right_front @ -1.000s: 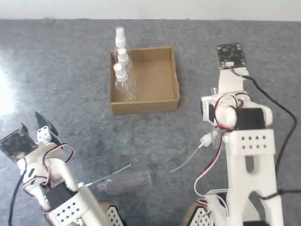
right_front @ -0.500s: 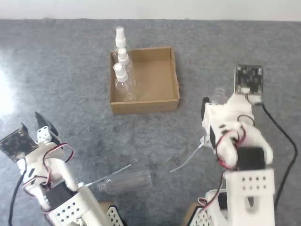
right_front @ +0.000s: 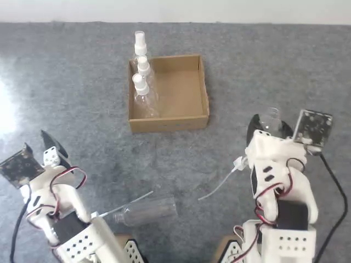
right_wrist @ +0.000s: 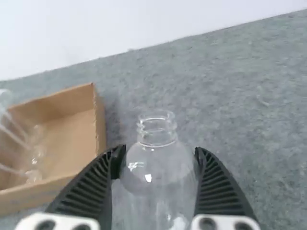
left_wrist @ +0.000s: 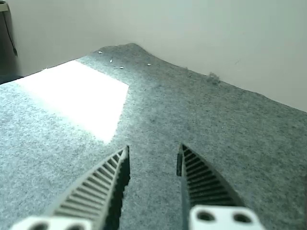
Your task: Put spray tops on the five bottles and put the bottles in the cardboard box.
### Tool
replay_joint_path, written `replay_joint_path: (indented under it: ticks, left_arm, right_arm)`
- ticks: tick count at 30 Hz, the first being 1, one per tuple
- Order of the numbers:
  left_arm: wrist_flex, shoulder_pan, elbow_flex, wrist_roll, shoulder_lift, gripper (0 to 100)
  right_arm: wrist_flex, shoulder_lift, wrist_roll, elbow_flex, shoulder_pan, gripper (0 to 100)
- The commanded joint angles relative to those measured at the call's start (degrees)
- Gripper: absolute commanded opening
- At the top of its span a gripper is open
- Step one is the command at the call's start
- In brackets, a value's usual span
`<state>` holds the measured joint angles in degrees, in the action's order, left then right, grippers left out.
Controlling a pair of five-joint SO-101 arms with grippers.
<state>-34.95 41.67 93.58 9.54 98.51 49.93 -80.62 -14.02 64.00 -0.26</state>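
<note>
right claw (right_wrist: pixel 159 150) clamped on uncapped bottle (right_wrist: pixel 157 167), left claw (left_wrist: pixel 154 147) parted over grey carpet (left_wrist: pixel 230 120), pale wall (left_wrist: pixel 192 28) behind

Uncapped bottle (right_wrist: pixel 156 158) upright between the right jaws, touching both. Cardboard box (right_front: pixel 168 93) ahead of those jaws, toward the left arm's side, well apart. Three topped bottles (right_front: pixel 141 90) in a row along the box wall farthest from the right jaws; cannot tell whether the rearmost stands inside. Loose spray top (right_front: pixel 239 163) on the surface (right_front: pixel 82 82), behind the right jaws, just beside that arm. Lying bottle (right_front: pixel 147 211) behind the left jaws, between the two arms.
</note>
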Motion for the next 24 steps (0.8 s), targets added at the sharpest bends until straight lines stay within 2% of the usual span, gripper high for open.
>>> replay_joint_path:
  ticks: [1, 4, 8, 11, 14, 24]
  left_arm:
    - [1.58, -0.35, -0.4, -0.35, 1.05, 16]
    - [1.58, -0.35, -0.4, -0.35, 1.05, 16]
    - [1.58, -0.44, -0.4, -0.35, 1.05, 16]
    - [1.58, -0.44, -0.4, -0.35, 1.05, 16]
    - [1.58, -0.44, -0.4, -0.35, 1.05, 16]
    - [1.58, -0.44, -0.4, -0.35, 1.05, 16]
  right_arm:
    - [-3.3, -4.35, -0.7, 1.32, 2.95, 8.6]
    - [-3.47, -8.22, -0.97, 3.43, 5.67, 8.6]
    - [-3.65, -14.55, -5.71, 6.42, 8.92, 8.6]
    - [-4.88, -19.65, -5.63, 8.7, 10.33, 8.6]
    - [-8.22, -23.87, -5.63, 12.31, 12.18, 8.6]
    - [-21.49, -23.43, -5.98, 20.13, 21.32, 8.6]
